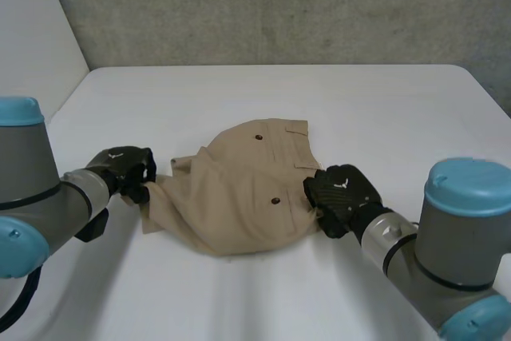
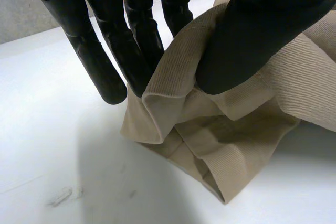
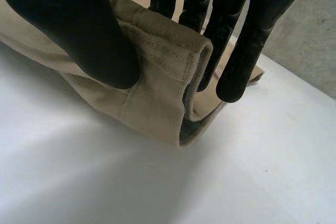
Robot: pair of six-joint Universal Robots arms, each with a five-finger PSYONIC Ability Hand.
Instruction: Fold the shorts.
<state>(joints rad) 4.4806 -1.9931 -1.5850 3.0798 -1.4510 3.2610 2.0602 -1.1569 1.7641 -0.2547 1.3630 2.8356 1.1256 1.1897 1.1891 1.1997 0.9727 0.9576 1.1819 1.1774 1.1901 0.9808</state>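
Beige shorts (image 1: pixel 239 189) lie bunched on white table (image 1: pixel 383 109) between both hands. Left hand (image 1: pixel 124 170) pinches one edge between thumb and fingers; right hand (image 1: pixel 342 195) pinches the opposite edge likewise.

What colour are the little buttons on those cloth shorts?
Dark brown buttons on plain tan shorts; head view shows them best.

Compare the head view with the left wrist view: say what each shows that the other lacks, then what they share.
Head view's extras: the right hand on the shorts' right edge, two dark buttons. Left wrist view's extras: the left hand's thumb and fingers pinching a fold of cloth, a stitched hem beneath. Shared: tan shorts, left hand, white table, grey wall.
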